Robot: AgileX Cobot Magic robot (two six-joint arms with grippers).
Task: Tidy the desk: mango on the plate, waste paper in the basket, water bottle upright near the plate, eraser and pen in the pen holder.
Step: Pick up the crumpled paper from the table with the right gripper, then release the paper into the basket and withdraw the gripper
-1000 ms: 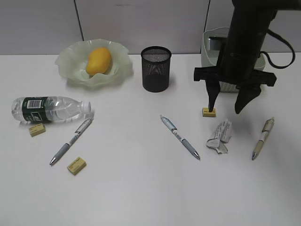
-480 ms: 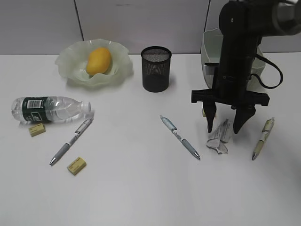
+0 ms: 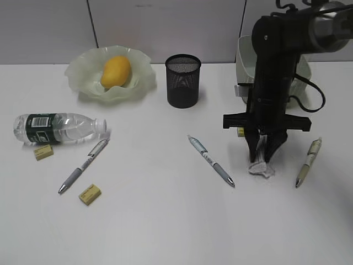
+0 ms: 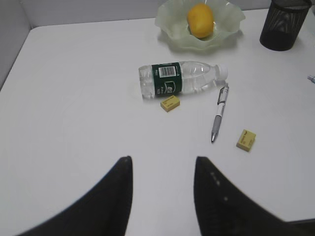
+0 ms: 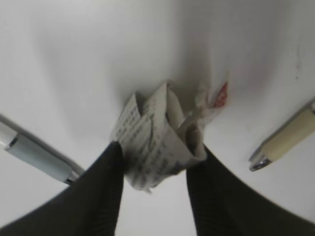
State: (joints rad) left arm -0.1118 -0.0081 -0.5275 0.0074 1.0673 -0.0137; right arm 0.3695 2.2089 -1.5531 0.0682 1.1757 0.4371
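Note:
On the white desk (image 3: 165,221), my right gripper (image 3: 266,157) points straight down, shut on the crumpled waste paper (image 3: 260,167). In the right wrist view both fingers press the sides of the waste paper (image 5: 157,130), which still rests on the desk under my right gripper (image 5: 157,147). The mango (image 3: 116,70) lies in the plate (image 3: 77,74). The water bottle (image 3: 58,128) lies on its side at the left. The pen holder (image 3: 183,80) stands at the back middle, the basket (image 3: 245,55) behind the right arm. My left gripper (image 4: 162,160) hovers open and empty, out of the exterior view.
Three pens lie loose: one by the bottle (image 3: 83,165), one in the middle (image 3: 211,160), one at the right (image 3: 308,161). Yellow erasers sit below the bottle (image 3: 43,152), at front left (image 3: 89,194) and behind the right gripper (image 3: 241,132).
My right gripper came down over the waste paper and closed its fingers on it. The left gripper has not changed.

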